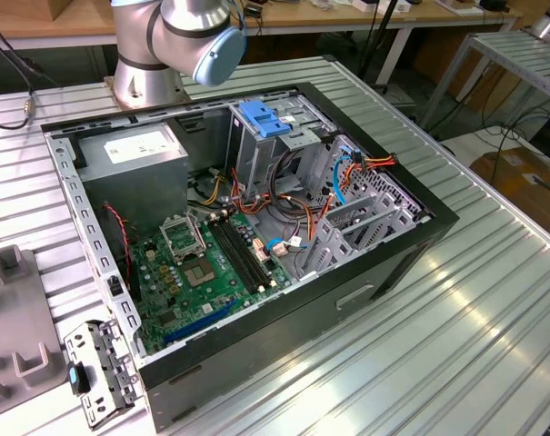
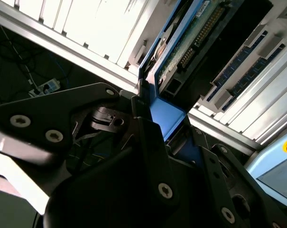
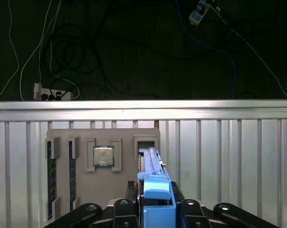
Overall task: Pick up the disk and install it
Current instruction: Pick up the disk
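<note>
In the exterior view, an open black computer case [image 1: 284, 350] is seen. In the first wrist view, the flat dark disk [image 3: 152, 164] in its blue plastic carrier is held in the air above a grey plastic tray [image 3: 126, 180]. Its long side is pointed straight away from the black gripper [image 3: 156, 192]. In the second wrist view, its blue end tab is squeezed between the fingers [image 2: 147, 126].

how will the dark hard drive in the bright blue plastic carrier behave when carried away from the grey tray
The hard drive in its blue carrier looks rigid; probably won't flex. Gripped by the gripper at one end, hanging above the grey tray, it may tilt. Its bare circuit board seems fragile.
</note>
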Controlling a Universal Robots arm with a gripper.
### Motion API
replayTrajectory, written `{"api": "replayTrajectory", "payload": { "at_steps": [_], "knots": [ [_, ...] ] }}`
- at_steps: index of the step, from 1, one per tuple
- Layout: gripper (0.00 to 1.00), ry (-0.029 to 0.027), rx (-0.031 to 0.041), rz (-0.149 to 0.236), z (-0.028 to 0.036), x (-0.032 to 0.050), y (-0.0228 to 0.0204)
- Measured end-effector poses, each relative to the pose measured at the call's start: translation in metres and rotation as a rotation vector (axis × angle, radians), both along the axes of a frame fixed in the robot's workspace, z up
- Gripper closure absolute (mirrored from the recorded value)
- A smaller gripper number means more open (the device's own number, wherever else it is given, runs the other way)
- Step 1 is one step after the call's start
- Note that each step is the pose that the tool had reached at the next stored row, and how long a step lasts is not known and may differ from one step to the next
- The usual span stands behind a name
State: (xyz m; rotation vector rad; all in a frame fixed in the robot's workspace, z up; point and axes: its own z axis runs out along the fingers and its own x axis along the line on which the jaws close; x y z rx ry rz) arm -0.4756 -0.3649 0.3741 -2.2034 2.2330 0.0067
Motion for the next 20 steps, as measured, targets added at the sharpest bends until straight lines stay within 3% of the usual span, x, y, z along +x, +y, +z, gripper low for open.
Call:
{"api": "replayTrajectory", "payload": {
  "at_steps": [20],
  "knots": [
    [0.63,0.0001,0.0001,0.0,0.0073,0.0,0.0]
  ]
}}
